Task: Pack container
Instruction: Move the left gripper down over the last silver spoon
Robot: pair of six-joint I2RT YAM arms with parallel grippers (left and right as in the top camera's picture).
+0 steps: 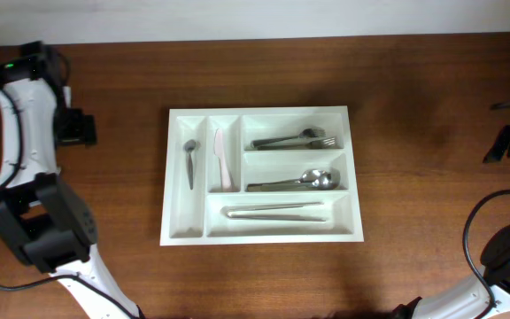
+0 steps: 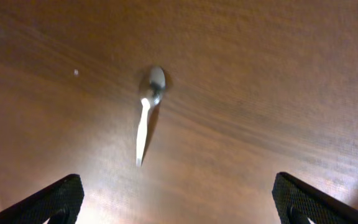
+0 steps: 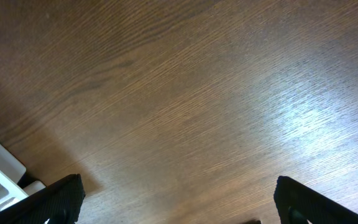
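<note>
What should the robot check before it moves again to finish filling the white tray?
1. Left arm's fingers open, holding nothing: ok.
2. Right arm's fingers open, holding nothing: ok.
3. Small shiny metal spoon packed: not ok, it lies on the brown wooden table, apart from the left fingers.
4. Large white plastic cutlery tray flat, every compartment holding cutlery: ok.
5. Loose spoon's place beside the tray: cannot tell, the overhead view does not show it.

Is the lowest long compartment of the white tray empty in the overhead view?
No, a long silver utensil lies inside that compartment of the container.
</note>
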